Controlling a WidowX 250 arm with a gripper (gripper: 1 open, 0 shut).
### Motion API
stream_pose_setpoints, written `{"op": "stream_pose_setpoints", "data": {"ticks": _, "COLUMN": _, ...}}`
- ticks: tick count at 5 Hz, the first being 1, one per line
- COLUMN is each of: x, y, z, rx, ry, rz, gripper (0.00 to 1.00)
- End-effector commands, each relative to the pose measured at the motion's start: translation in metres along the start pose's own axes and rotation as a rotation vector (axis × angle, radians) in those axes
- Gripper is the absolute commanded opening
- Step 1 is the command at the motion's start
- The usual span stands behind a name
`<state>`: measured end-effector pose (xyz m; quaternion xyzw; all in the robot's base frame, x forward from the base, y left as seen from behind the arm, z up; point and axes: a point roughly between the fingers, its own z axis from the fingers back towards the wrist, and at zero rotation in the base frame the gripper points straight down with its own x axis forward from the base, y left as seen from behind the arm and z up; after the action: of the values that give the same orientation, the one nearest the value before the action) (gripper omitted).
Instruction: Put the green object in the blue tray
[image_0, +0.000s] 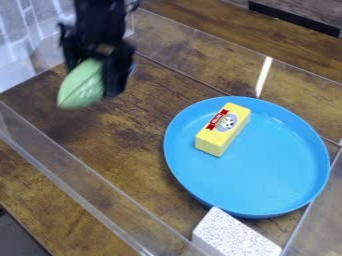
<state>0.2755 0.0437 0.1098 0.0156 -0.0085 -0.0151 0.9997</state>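
Observation:
The green object (78, 88), a pale green bumpy oval, hangs above the wooden table at the upper left, blurred by motion. My black gripper (94, 82) is shut on it, with one finger on each side. The blue tray (274, 195), a wide round plate, lies on the table to the right, well apart from the gripper.
A yellow block (223, 130) with a red-white label lies inside the tray, left of its centre. A grey-white speckled sponge (237, 235) sits at the tray's near edge. A clear plastic wall (80, 190) runs along the table's front left.

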Motion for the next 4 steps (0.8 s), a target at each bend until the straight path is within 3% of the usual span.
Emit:
{"op": "stream_pose_setpoints", "data": {"ticks": 1, "x": 0.014, "y": -0.018, "z": 0.044, "rx": 0.041, "ry": -0.103, "rz": -0.039, "gripper": 0.0}}
{"op": "stream_pose_setpoints", "data": {"ticks": 2, "x": 0.026, "y": -0.053, "z": 0.051, "rx": 0.034, "ry": -0.129, "rz": -0.09, "gripper": 0.0}}
{"op": "stream_pose_setpoints", "data": {"ticks": 3, "x": 0.04, "y": -0.102, "z": 0.044, "rx": 0.02, "ry": -0.139, "rz": -0.097, "gripper": 0.0}}
{"op": "stream_pose_setpoints", "data": {"ticks": 4, "x": 0.051, "y": -0.152, "z": 0.05, "rx": 0.019, "ry": -0.143, "rz": -0.076, "gripper": 0.0}}
